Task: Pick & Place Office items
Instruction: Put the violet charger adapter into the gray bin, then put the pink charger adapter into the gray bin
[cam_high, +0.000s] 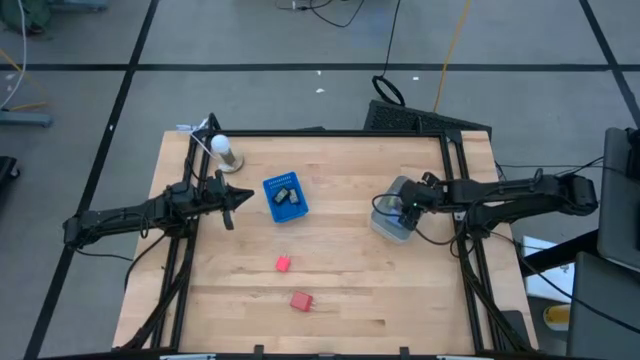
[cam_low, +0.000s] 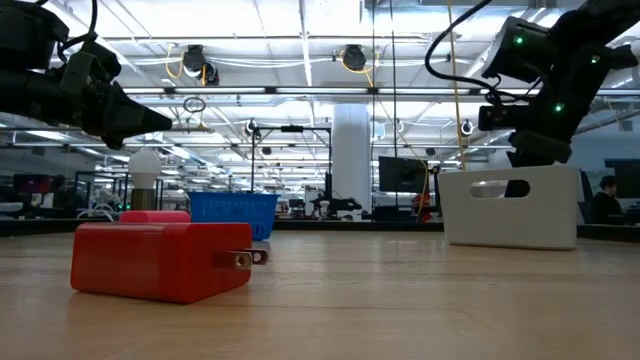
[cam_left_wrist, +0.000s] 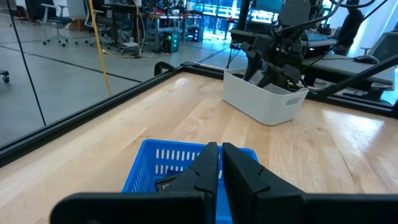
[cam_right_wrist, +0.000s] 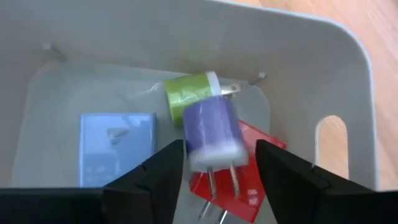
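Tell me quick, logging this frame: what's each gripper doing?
Left gripper: shut, empty, left of the blue tray.
Right gripper: open over the bin, purple charger between its fingers.

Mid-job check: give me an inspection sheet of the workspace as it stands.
Surface: light wooden table, black-framed.
Job's things: purple plug adapter between the right gripper's fingers over the grey translucent bin, which holds a green adapter, light-blue block and red piece; two red adapters on the table; dark bits in the blue tray.
Clutter: white bulb.
Grippers: left gripper shut, empty; right gripper open.
Cables: floor cables.
Surroundings: workshop.
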